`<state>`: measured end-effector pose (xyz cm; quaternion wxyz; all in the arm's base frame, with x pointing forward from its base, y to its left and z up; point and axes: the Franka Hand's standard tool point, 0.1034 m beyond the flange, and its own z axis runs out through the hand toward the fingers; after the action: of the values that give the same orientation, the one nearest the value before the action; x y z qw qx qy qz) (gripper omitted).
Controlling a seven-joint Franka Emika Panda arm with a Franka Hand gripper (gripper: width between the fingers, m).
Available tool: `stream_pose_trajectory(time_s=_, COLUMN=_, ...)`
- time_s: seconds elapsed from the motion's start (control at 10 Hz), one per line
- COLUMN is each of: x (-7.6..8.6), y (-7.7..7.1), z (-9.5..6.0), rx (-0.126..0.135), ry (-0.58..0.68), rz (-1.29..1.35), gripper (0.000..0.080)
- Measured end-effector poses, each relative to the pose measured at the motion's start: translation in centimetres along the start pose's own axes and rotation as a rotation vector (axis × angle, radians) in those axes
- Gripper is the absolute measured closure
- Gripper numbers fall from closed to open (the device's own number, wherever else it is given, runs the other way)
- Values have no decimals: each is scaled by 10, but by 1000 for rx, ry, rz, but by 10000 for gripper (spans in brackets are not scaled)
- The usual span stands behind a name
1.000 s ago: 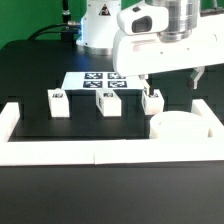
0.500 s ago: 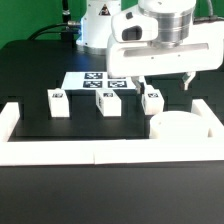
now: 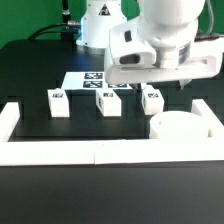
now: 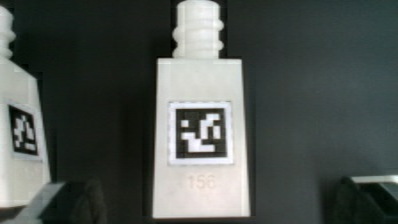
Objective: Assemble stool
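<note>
Stool parts are laid out on the black table (image 3: 30,60). The round seat (image 3: 181,127) is set at the exterior view's right, just beside the white border rail (image 3: 60,152). Three leg blocks are laid flat in a row farther back: the left leg block (image 3: 57,102), the middle leg block (image 3: 106,102) and the right leg block (image 3: 152,99), named by the exterior view's sides. The marker board (image 3: 90,78) is seen lying flat beyond the row.

The tool (image 3: 161,87) is held above the right leg block with its jaws spread wide. Nothing is gripped or touched.

From the exterior view the tool is largely masked by the arm's white body, so the gap is better judged from the wrist view. There the dark fingers (image 4: 57,203) are seen at the two corners, well clear of a leg block centred between them, most likely the right one. Its square tag and a ribbed peg (image 4: 199,25) at one end are shown most clearly in this view. Part of a neighbouring block is caught at the edge. The seat, the rail and the marker board are shown only by the exterior view.
</note>
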<state>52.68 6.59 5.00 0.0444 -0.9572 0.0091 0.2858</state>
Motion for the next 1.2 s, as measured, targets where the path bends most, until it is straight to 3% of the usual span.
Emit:
stream_pose_trajectory(time_s=0.2, x=-15, y=4, z=13, rx=-7, ry=-223, rz=18, gripper=151)
stream_pose_trajectory(time_s=0.3, x=-12, y=1, z=14, rx=-10, ry=-314, rz=24, gripper=151)
stream_pose_trajectory(time_s=0.4, x=3, y=-1, z=12, rx=-3, ry=-265, rz=11, gripper=151)
stream_pose_trajectory(time_s=0.6, x=1, y=-1, z=14, rx=-4, ry=-270, rz=9, gripper=151)
stream_pose_trajectory(time_s=0.9, x=4, y=1, z=34, rx=-4, ry=-301, rz=12, gripper=151)
stream_pose_trajectory(time_s=1.2, x=-1, y=2, z=42, rx=-4, ry=-318, rz=16, gripper=151)
